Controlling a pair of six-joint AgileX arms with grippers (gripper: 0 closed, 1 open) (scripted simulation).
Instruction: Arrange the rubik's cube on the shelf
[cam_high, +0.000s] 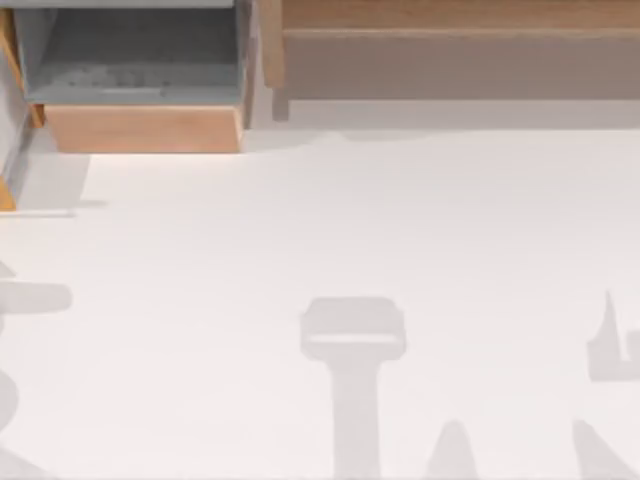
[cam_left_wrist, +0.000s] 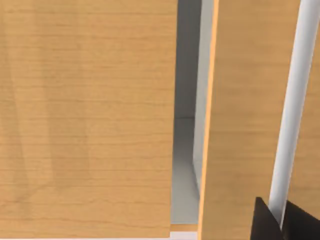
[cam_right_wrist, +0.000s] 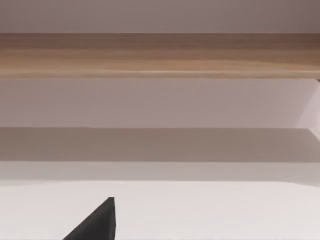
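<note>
No text, label, brand, number or sign can be read anywhere, though faint marks may be lost to blur.

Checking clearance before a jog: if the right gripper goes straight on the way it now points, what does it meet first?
Probably the shelf. The right wrist view looks across bare white table toward its brown wooden board, with nothing standing between. One dark fingertip shows at the edge; depth is unclear, so treat this as likely.

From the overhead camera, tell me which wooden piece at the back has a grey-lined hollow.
The box compartment at back left: grey lining, wood front. The long shelf at back right shows a brown wooden board.
</note>
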